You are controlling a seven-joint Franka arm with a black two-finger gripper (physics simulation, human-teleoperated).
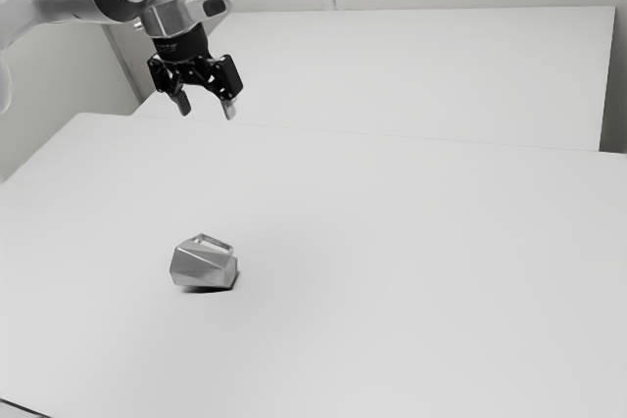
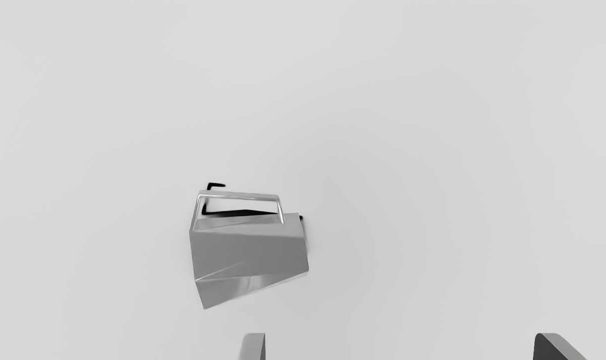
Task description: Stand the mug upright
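My gripper hangs high above the table in the exterior view, its two fingers spread with nothing between them. Lower in that view, the grey faceted mug lies on its side on the table, clear of the fingers, its handle on the upper side. In the wrist view the mug shows its side wall and its angular handle. The gripper appears there with its fingertips wide apart, the mug lying beyond one of them. The inside of the mug is hidden.
The white table stretches around the mug on all sides. Behind it in the exterior view stands a pale panel, with walls beyond. A thin dark edge crosses the exterior view's lower left corner.
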